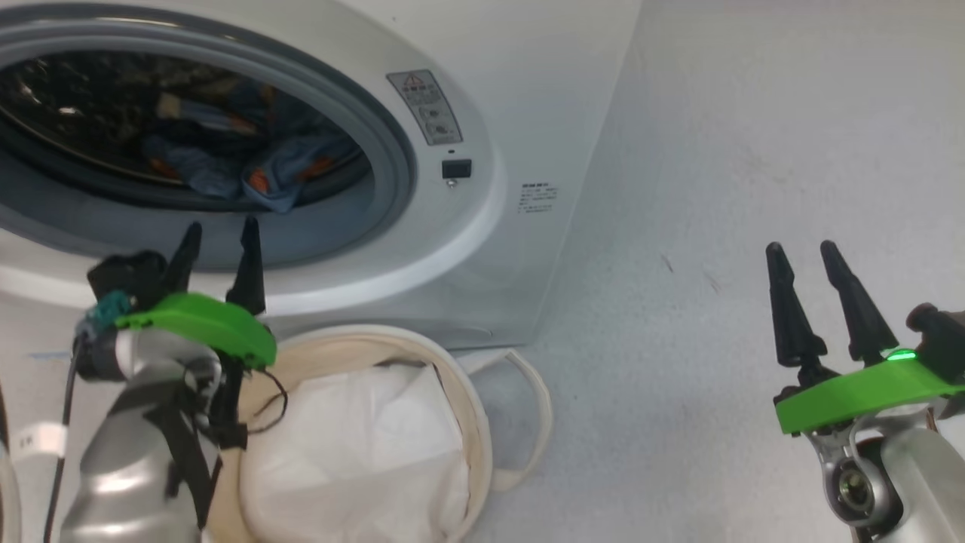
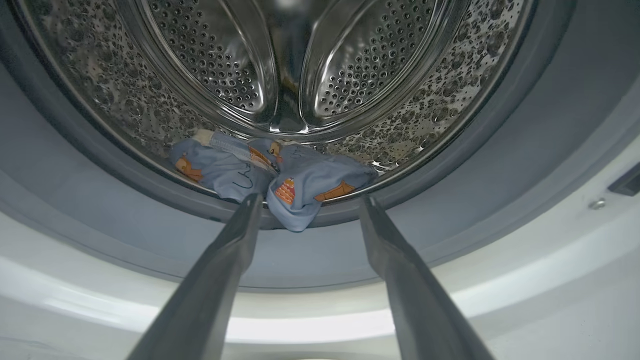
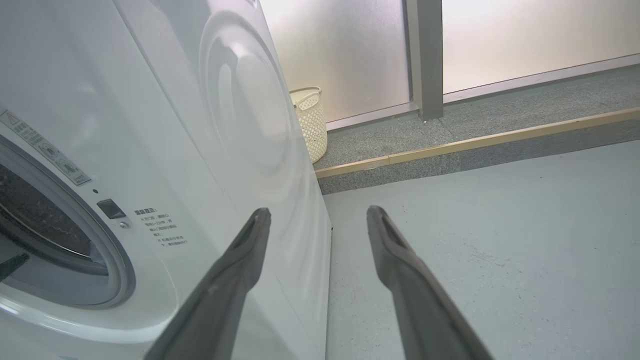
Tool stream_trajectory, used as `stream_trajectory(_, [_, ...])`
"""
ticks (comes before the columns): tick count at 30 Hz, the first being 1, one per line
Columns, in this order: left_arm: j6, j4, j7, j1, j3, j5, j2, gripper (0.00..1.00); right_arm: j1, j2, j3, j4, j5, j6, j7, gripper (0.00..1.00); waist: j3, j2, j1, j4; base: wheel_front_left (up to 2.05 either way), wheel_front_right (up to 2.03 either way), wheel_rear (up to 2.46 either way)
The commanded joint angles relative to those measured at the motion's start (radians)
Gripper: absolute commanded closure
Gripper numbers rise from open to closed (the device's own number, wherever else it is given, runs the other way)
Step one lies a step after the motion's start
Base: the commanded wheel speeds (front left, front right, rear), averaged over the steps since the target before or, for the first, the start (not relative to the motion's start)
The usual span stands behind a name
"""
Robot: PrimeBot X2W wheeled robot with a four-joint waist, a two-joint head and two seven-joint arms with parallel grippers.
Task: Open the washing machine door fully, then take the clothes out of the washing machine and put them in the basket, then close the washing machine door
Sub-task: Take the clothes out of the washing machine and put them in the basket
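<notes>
The white washing machine (image 1: 520, 83) has its grey-rimmed drum mouth uncovered; its black door is out of view. Light blue clothes (image 2: 295, 177) with orange-brown prints lie at the front bottom of the steel drum, also seen from the head camera as clothes (image 1: 279, 170). My left gripper (image 1: 219, 235) is open just in front of the drum mouth's lower rim, fingers pointing at the clothes without touching them. The cream basket (image 1: 471, 422) with its white liner stands on the floor below the mouth. My right gripper (image 1: 803, 250) is open and holds nothing over the floor to the right.
Grey floor (image 1: 754, 188) spreads to the right of the machine. In the right wrist view a cream perforated plastic hamper (image 3: 310, 122) stands behind the machine by a frosted glass wall, beyond a raised step (image 3: 475, 145).
</notes>
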Motion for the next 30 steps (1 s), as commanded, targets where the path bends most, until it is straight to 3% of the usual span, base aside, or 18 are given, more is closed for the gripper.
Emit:
stream_trajectory(1, [-0.005,-0.017,-0.012,-0.044,0.032,0.01,0.03,0.0,-0.023,-0.021,0.007,-0.037,-0.008,0.004,-0.008,0.0,0.024,0.0,0.0,-0.01,0.0,0.0,0.0])
stream_trajectory(16, [-0.032,0.228,-0.013,-0.324,0.022,0.037,0.061,0.0,-0.067,-0.022,-0.026,-0.07,-0.014,0.004,-0.025,0.0,0.184,0.0,0.0,-0.049,0.0,0.0,0.0])
stream_trajectory(30, [-0.003,0.396,-0.011,-0.5,0.0,0.058,0.104,0.0,-0.088,-0.014,-0.042,-0.073,-0.021,0.004,-0.04,0.0,0.293,0.0,0.0,-0.083,0.0,0.0,0.0])
